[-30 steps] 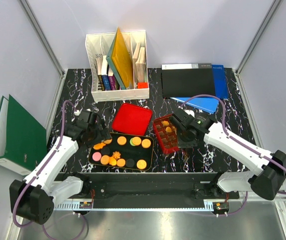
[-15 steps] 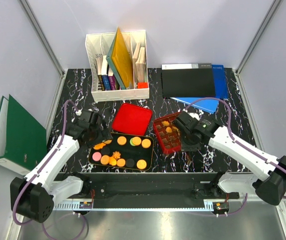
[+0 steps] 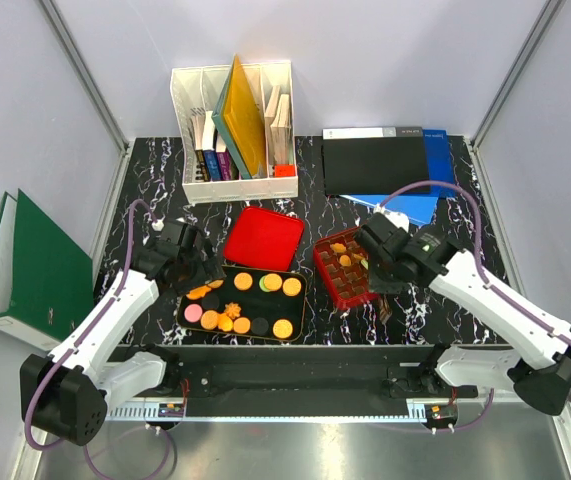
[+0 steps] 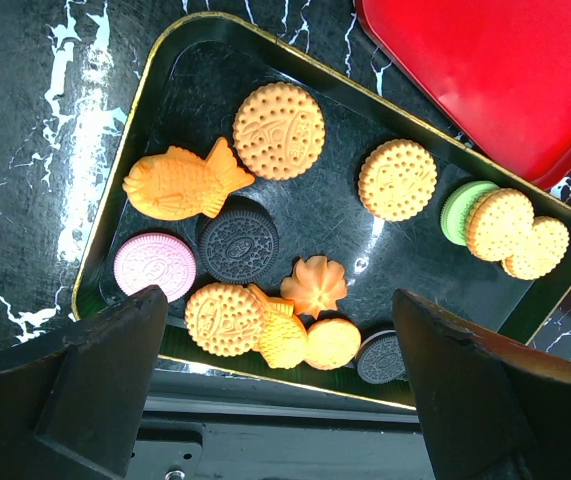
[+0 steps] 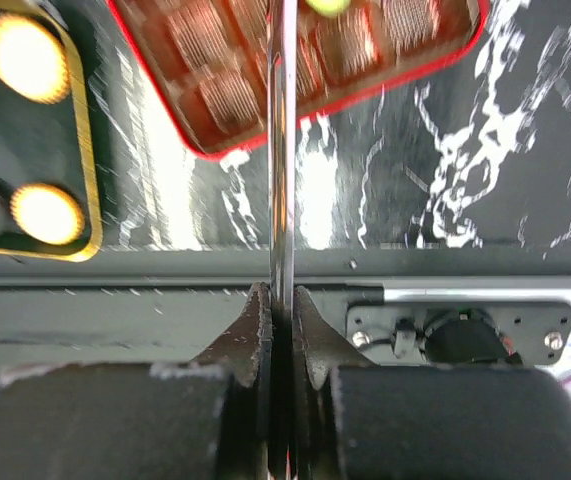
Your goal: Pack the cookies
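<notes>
**Inspector:** Cookies [image 4: 278, 130], location?

**Assistant:** Most lie loose on the black tray [image 4: 193, 90], directly below the left gripper [image 4: 277, 300] and framed between its two fingers. I count round biscuit-coloured ones, two fish shapes, a flower shape, one pink, two black and one green. The pink one sits just beside the left fingertip, and one black one just beside the right fingertip.

**Inspector:** State of those fingers?

**Assistant:** Spread wide, with nothing gripped. I see no contact with the tray or the cookies.

**Inspector:** Beyond the tray?

**Assistant:** A red lid [image 4: 485, 70] lies flat past the tray's far rim, ahead of the right finger.

**Inspector:** Right gripper [image 5: 280, 295]?

**Assistant:** Its fingers are pressed together on a thin strip [image 5: 282, 150], which is shiny and seen edge-on. I cannot tell what it is. It runs straight out from the fingertips and over the red tin [image 5: 210, 110], whose gridded compartments lie ahead of the fingers. That view is blurred. From overhead, a few cookies sit in compartments of the tin. A corner of the tray, with three orange cookies and a black one on it, lies to the left of these fingers. Bare marbled table [image 5: 485, 150] lies to their right.
</notes>
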